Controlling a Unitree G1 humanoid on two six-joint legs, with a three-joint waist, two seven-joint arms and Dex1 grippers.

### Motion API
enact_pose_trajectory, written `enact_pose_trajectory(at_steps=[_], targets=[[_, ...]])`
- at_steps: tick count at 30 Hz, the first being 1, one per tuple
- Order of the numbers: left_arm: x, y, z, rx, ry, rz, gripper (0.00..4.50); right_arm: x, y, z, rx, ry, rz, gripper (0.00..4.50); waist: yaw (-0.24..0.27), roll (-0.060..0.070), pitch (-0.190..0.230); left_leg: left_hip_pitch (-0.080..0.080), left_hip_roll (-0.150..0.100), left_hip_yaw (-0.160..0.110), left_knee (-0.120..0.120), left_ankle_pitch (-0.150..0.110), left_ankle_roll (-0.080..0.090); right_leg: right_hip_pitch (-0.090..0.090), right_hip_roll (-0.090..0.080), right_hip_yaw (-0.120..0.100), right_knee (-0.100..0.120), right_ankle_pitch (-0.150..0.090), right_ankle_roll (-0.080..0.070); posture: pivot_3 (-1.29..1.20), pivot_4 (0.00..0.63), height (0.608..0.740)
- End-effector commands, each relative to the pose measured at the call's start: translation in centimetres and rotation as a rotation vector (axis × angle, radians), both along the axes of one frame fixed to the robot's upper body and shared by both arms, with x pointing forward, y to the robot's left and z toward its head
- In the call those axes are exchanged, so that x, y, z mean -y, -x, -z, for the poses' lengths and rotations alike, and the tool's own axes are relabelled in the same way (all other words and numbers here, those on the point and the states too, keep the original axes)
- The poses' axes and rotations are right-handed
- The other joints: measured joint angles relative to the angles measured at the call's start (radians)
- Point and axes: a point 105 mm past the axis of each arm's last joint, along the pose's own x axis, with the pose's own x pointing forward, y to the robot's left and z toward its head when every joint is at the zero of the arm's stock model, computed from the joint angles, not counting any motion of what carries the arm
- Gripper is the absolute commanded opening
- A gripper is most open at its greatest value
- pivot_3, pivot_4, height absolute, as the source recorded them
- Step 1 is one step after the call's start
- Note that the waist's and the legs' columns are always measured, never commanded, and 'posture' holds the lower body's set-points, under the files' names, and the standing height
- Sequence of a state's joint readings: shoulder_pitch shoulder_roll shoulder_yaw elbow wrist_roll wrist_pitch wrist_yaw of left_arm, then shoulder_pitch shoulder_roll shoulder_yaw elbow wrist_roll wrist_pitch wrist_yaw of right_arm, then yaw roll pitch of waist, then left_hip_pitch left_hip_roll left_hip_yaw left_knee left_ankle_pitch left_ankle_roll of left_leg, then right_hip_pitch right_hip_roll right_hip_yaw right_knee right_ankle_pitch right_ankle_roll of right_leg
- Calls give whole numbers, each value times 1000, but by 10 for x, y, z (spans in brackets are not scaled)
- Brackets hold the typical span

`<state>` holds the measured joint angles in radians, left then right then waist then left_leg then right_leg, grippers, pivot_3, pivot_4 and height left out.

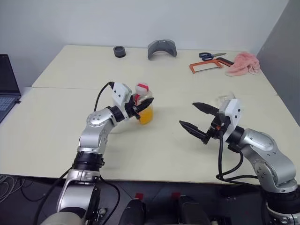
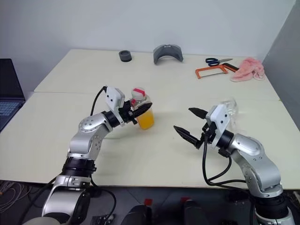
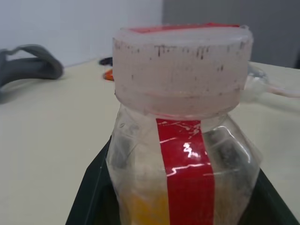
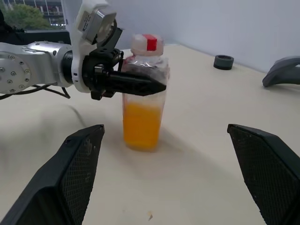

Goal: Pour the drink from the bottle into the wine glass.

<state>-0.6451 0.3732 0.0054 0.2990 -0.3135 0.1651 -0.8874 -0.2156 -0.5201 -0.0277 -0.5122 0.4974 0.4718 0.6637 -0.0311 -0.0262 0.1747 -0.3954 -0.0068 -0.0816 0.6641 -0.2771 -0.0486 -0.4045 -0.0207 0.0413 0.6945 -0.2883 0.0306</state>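
Nearest the robot, the right gripper (image 1: 196, 117) hangs just above the cream table (image 1: 56, 136) with its two black fingers spread wide and nothing between them, pointing toward the table's middle. Just behind that gripper a clear stemmed wine glass (image 1: 226, 98) lies on its side on the table, largely hidden by the wrist, so its bowl is hard to make out. To the left, near the table's middle, the left gripper (image 1: 136, 110) has its black fingers clamped around the upper part of the small clear plastic bottle (image 4: 143, 93), which it holds upright with its white-and-red cap (image 3: 182, 65) on and a red vertical label stripe facing the left wrist camera. The translucent orange-yellow drink (image 4: 140, 124) fills the bottle's lower half. Bottle and glass are well apart. Along the far edge lie a small black ring (image 1: 119, 51), a grey curved shell-like piece (image 1: 162, 48), blue-handled scissors (image 1: 211, 56), an orange-framed hacksaw (image 1: 209, 66) and a crumpled pink cloth (image 1: 243, 63). A dark laptop (image 1: 7, 84) sits beyond the table's left edge.
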Motion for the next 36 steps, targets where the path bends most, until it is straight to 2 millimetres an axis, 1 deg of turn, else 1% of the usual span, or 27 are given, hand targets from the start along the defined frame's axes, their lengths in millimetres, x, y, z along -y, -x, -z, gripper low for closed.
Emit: enact_pose_trajectory(at_steps=[1, 8, 12, 15, 17, 20, 27, 36], targets=[[9, 8, -17, 53, 1, 120, 1723, 3, 7, -15, 54, -21, 15, 4500, 0, 0, 0, 0, 0, 0, 0, 0, 0, 0, 0, 0, 0, 0, 0, 0, 150, 740], [21, 24, -18, 6, 22, 284, 1723, 1, 15, -17, 20, -32, 4, 4500, -1, 0, 0, 0, 0, -1, 0, 0, 0, 0, 0, 0, 0, 0, 0, 0, 150, 740], [28, 32, -15, -20, 2, 368, 1723, -7, 19, -27, -24, -56, -36, 4500, -2, 0, 0, 0, 0, -1, 0, 0, 0, 0, 0, 0, 0, 0, 0, 0, 150, 740], [32, 36, -15, -31, -9, 419, 1723, -11, 18, -34, -46, -64, -50, 4500, -1, 0, 0, 0, 1, -2, 0, 0, 0, 0, 0, 0, 0, 0, 0, 0, 150, 740], [34, 39, -13, -37, -32, 457, 1723, -15, 16, -38, -53, -57, -52, 4500, -1, 0, 0, 0, 0, -2, 0, 0, 0, 0, 0, 0, 0, 0, 0, 0, 150, 740], [39, 45, -5, -26, -110, 526, 1723, -22, 14, -38, -42, -21, -68, 4500, -1, 0, 0, 0, 0, -2, 0, 0, 0, 0, 0, 0, 0, 0, 0, 0, 150, 740], [48, 42, -5, -11, -131, 556, 1723, -40, 7, -40, -47, -34, -104, 4500, -2, 0, 0, 0, 0, -2, 0, 0, 1, 0, 0, 0, 0, 0, 0, 0, 150, 740], [52, 38, -2, 8, -124, 550, 1723, -57, -13, -42, -34, -50, -64, 4500, -2, 0, 0, -1, 0, -2, 0, 0, 0, -1, 0, 0, 0, 0, 0, 0, 150, 740]])
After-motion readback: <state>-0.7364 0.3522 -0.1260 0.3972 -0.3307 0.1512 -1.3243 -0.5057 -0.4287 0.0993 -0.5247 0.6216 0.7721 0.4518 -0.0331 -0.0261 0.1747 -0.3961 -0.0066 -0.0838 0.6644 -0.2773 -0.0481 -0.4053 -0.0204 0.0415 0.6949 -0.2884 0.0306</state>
